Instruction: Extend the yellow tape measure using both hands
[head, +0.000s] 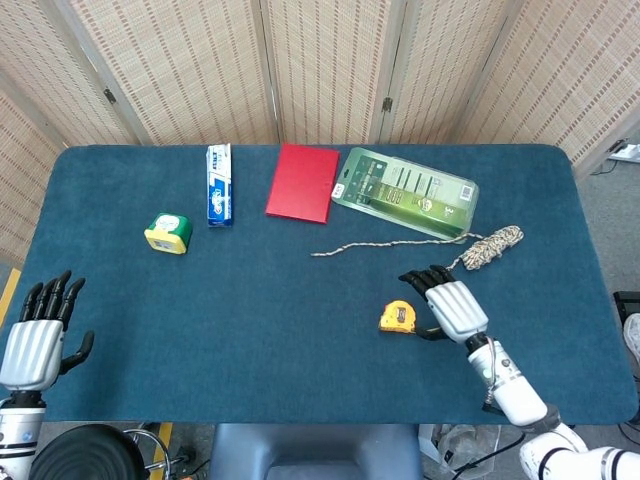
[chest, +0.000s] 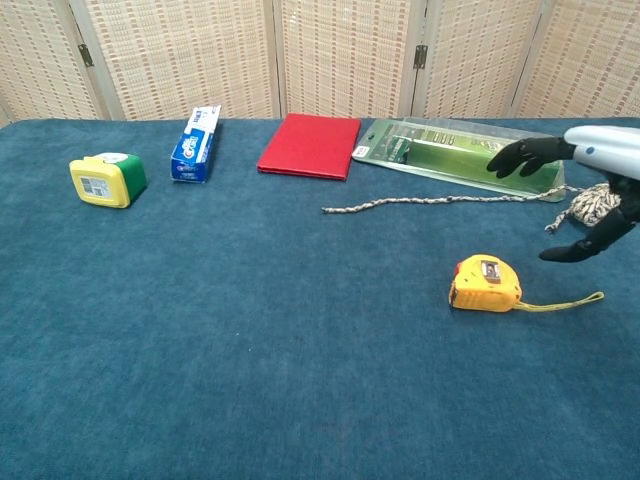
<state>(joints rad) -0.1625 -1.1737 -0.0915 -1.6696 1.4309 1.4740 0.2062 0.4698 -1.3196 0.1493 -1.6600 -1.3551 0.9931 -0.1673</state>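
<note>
My right robot hand (head: 452, 306) hangs just above the table (head: 300, 300), right next to the yellow tape measure (head: 397, 316). My fingers (chest: 525, 155) are spread apart and I am holding nothing. In the chest view there is a gap between my hand and the tape measure, so I am not touching it.

The yellow tape measure lies flat on the blue table, toward the front edge and a bit to the right of the middle. Its thin yellow strap (chest: 560, 302) trails out along the table toward the right edge, under my right hand.

My left robot hand (head: 38, 335) is at the front left corner of the table. Its fingers are apart too, and it holds nothing. It is far from the tape measure.

Near the back edge sit a blue box (head: 219, 184), a red book (head: 303, 182) and a green pack in clear plastic (head: 405, 192). A small yellow and green box (head: 168, 232) sits toward the left edge. A speckled rope (head: 400, 243) runs across the table behind the tape measure and ends in a little bundle (head: 492, 246) toward the right edge.
</note>
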